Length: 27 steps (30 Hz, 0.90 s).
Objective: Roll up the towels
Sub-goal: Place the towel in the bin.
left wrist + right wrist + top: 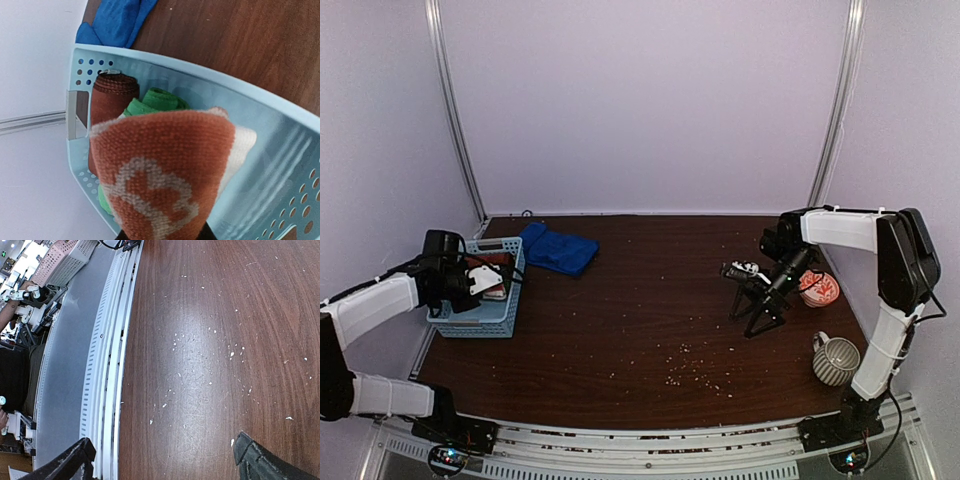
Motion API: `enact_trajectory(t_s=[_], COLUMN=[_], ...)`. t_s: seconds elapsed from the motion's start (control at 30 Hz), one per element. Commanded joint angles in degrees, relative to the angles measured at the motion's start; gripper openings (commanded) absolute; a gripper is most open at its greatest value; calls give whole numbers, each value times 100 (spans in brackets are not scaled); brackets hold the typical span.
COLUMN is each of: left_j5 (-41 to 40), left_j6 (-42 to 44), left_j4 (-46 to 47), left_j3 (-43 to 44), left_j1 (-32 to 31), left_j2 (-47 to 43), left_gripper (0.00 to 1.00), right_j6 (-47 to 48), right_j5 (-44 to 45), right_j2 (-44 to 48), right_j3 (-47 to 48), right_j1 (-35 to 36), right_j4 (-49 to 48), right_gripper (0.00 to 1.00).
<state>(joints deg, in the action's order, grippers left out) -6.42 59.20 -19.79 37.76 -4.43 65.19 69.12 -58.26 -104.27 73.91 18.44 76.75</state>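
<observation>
Left gripper (483, 280): clamped on orange patterned towel (160, 165), over basket
Right gripper (165, 460): jaws wide, holding nothing, above table (225, 315)
Basket (280, 150): left table edge (dark red towel (112, 97) and green towel (157, 100) inside)
Blue towel (558, 248): crumpled just behind basket

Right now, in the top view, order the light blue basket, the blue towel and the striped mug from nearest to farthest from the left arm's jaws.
1. light blue basket: left edge.
2. blue towel: behind the basket.
3. striped mug: far right, front.
</observation>
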Motion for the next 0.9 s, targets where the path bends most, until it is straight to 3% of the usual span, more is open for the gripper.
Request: enact_trajectory(t_s=[0.0, 0.57, 0.67, 0.87], left_j5=[259, 95, 52, 81], left_j6=[732, 1239, 1155, 1002], left_j4=[166, 767, 1011, 1124], left_j3=[43, 33, -29, -15], left_j1=[201, 444, 510, 513], left_j2=[137, 1406, 1593, 1693], left_gripper=[0, 0, 8, 14], right_j6=[110, 119, 127, 128], right_j5=[-75, -27, 24, 45], right_j2=[199, 278, 217, 140], right_j3=[53, 10, 24, 18], right_j1=[-16, -22, -16, -16], right_j4=[95, 94, 90, 94], right_gripper=[100, 100, 100, 100])
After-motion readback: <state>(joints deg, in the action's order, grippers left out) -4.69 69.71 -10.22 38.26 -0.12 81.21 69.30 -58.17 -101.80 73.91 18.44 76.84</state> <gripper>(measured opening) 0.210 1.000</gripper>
